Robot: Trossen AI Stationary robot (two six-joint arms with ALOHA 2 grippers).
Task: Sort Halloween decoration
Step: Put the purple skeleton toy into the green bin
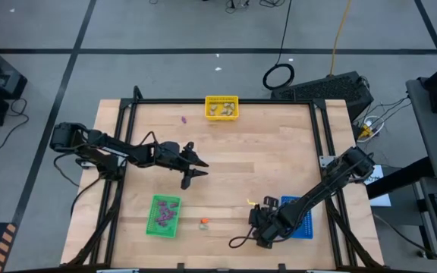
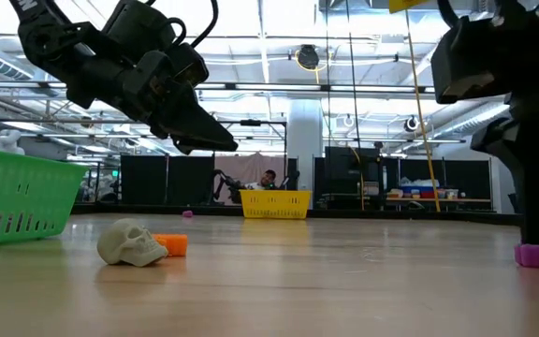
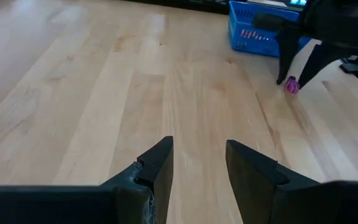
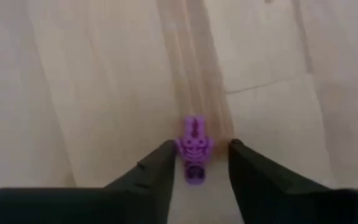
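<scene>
A purple skeleton trinket (image 4: 194, 148) lies on the wood near the table's near right, also seen in the left wrist view (image 3: 291, 85) and the low view (image 2: 536, 255). My right gripper (image 4: 201, 163) (image 1: 260, 227) points down at it, open, one finger on either side. My left gripper (image 1: 201, 168) (image 3: 197, 149) hovers open over the table's middle left, well above the wood. A pale skull (image 2: 131, 241) and an orange trinket (image 2: 172, 244) (image 1: 204, 221) lie near the near edge. Another purple trinket (image 1: 184, 119) lies by the far edge.
A green bin (image 1: 163, 216) with purple trinkets stands near left, a yellow bin (image 1: 221, 108) with tan ones at the far edge, and a blue bin (image 1: 300, 218) beside my right arm. A tiny yellow piece (image 1: 250, 202) lies near the right gripper. Bare wood spreads across the middle.
</scene>
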